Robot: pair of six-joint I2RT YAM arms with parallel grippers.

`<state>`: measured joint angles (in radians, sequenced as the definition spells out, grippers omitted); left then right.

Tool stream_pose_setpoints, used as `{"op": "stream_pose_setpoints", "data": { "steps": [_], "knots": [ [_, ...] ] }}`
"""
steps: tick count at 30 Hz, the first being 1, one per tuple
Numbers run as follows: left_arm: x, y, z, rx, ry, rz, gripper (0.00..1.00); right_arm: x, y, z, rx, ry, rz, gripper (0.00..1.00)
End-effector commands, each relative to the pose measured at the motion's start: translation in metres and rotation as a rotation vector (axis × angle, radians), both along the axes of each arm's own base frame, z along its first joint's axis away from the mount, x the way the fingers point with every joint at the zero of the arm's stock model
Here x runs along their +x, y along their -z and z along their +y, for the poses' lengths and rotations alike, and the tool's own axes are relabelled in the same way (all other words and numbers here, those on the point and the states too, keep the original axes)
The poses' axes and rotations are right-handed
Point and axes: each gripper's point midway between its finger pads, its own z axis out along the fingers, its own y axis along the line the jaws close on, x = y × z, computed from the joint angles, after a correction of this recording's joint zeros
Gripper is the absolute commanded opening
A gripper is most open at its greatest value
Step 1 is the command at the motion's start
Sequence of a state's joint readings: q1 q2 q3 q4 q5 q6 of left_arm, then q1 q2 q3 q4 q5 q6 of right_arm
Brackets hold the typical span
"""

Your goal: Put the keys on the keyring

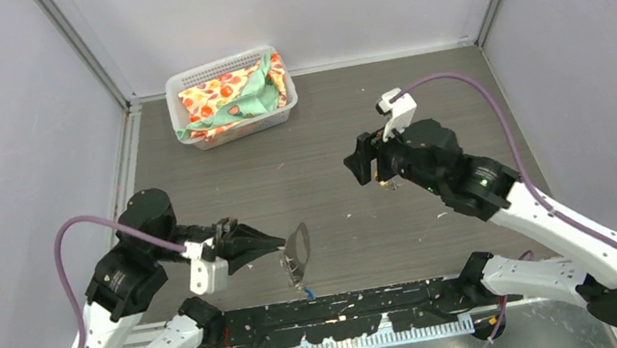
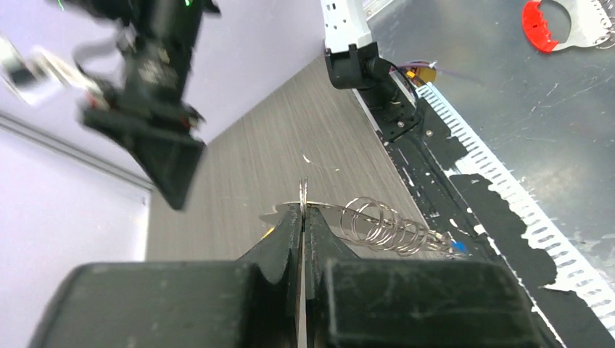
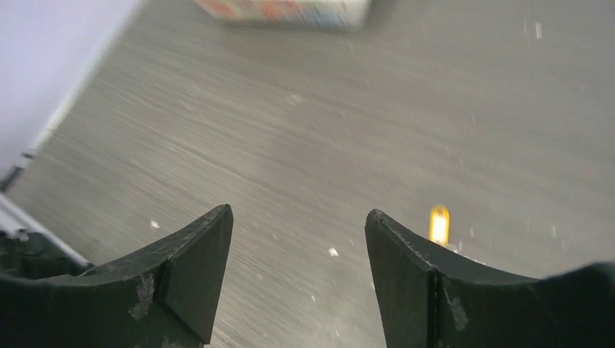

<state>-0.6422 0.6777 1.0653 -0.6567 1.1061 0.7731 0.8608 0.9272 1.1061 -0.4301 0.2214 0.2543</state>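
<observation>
My left gripper (image 1: 283, 245) (image 2: 302, 212) is shut on the keyring (image 1: 301, 245) (image 2: 302, 192), a pale silvery flat piece held upright above the near part of the table. A string of wire rings (image 2: 384, 225) trails from it. A blue-headed key (image 1: 308, 292) (image 2: 458, 247) hangs at the end of that string. My right gripper (image 1: 365, 165) (image 3: 297, 217) is open and empty over the middle of the table. The yellow-headed key (image 3: 439, 223) lies on the table just beyond its right finger.
A white basket (image 1: 182, 96) with patterned cloth stands at the back left. A black rail (image 1: 353, 310) runs along the table's near edge. Grey walls close off both sides. Off the table, a red-and-silver item (image 2: 540, 22) lies on a dark surface.
</observation>
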Motion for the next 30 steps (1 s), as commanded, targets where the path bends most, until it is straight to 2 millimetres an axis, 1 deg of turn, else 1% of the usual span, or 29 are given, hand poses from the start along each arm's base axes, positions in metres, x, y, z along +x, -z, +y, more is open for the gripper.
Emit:
{"op": "stream_pose_setpoints", "data": {
  "steps": [1,4,6,7,10,13,16,19,24,26,28,30],
  "knots": [
    [-0.012,-0.013,0.003,-0.065,0.079,-0.171,0.00,0.020,0.071,-0.025,-0.023,0.183,0.234,0.73],
    [-0.015,-0.011,0.006,-0.066,0.090,-0.236,0.00,0.034,0.105,-0.052,-0.028,0.311,0.356,0.75],
    [-0.017,-0.009,0.008,-0.074,0.100,-0.286,0.00,0.039,0.127,-0.066,-0.022,0.373,0.437,0.77],
    [-0.019,-0.008,0.009,-0.078,0.102,-0.305,0.00,0.041,0.139,-0.071,-0.032,0.394,0.471,0.79],
    [-0.018,-0.007,0.010,-0.076,0.094,-0.320,0.00,0.045,0.163,-0.083,-0.064,0.439,0.529,0.83],
    [-0.019,0.003,0.010,-0.053,0.099,-0.261,0.00,0.052,0.186,-0.088,-0.093,0.462,0.576,0.83],
    [-0.021,0.013,0.007,-0.051,0.113,-0.182,0.00,0.059,0.207,-0.090,-0.094,0.470,0.601,0.77],
    [-0.017,0.011,0.002,-0.076,0.088,-0.104,0.00,0.062,0.224,-0.092,-0.117,0.472,0.618,0.67],
    [-0.014,0.010,-0.001,-0.074,0.088,-0.068,0.00,0.066,0.253,-0.101,-0.123,0.487,0.666,0.60],
    [-0.013,0.010,-0.002,-0.066,0.089,-0.050,0.00,0.068,0.262,-0.101,-0.109,0.481,0.684,0.56],
    [-0.012,0.010,-0.003,-0.064,0.087,-0.043,0.00,0.069,0.269,-0.100,-0.115,0.468,0.688,0.54],
    [-0.012,0.009,-0.003,-0.065,0.087,-0.033,0.00,0.071,0.276,-0.098,-0.133,0.455,0.699,0.56]
  ]
}}
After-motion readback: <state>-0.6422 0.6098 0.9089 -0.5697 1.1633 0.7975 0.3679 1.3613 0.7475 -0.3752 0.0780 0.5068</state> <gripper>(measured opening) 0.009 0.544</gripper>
